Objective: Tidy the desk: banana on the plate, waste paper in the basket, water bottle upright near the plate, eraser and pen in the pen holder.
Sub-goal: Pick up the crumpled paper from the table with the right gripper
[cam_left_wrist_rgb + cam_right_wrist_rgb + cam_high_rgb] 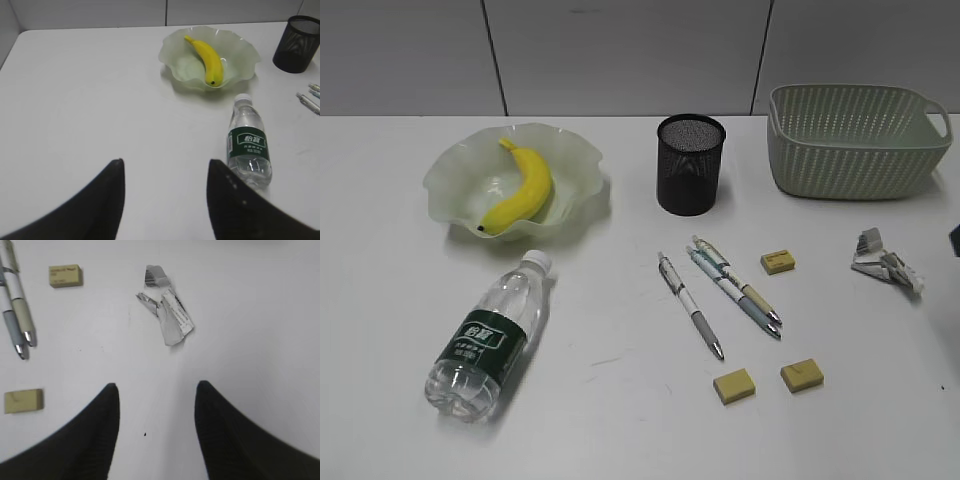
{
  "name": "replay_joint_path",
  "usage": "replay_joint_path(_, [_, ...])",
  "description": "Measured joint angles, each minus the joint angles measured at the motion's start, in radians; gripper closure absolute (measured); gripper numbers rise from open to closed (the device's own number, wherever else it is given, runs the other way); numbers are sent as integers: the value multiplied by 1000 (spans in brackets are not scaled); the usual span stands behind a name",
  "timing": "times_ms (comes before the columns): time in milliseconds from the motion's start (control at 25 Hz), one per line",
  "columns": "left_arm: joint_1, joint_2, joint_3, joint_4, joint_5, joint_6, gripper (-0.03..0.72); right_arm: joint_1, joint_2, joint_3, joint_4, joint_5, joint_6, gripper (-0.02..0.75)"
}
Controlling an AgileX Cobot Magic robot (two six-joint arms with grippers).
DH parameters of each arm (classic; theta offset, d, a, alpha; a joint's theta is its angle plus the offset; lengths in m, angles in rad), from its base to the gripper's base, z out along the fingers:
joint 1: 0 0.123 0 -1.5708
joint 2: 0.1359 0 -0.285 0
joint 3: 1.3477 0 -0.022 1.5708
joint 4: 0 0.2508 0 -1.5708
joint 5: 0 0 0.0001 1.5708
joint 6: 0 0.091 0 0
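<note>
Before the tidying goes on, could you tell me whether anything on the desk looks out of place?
Yes: the water bottle lies on its side below the plate, and the waste paper sits crumpled on the desk outside the basket.

On the white tabletop [400, 400]:
- one curved yellow banana [523, 192]
- one pale-green ruffled glass dish [582, 165]
- one clear plastic bottle, green label [490, 337]
- one black mesh cup [690, 164]
- one sage-green woven-pattern plastic basket [855, 140]
- three white retractable pens [690, 305]
- three small yellow erasers [777, 262]
- one crumpled grey-white paper wad [886, 262]
</note>
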Motion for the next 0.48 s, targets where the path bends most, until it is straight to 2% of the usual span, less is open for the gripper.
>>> replay_joint_path(120, [39,0,0,0,0,0,293,14,251,-103,-10,-34,-2,253])
replay_joint_path(240, [70,0,0,0,0,0,293,26,421,-196,-32,-52,-4,225])
replay_joint_path(400, [93,0,0,0,0,0,299,28,599,-285,-50,-71,-4,223])
replay_joint_path(480, [94,0,0,0,0,0,301,28,660,-308,-53,-71,1,290])
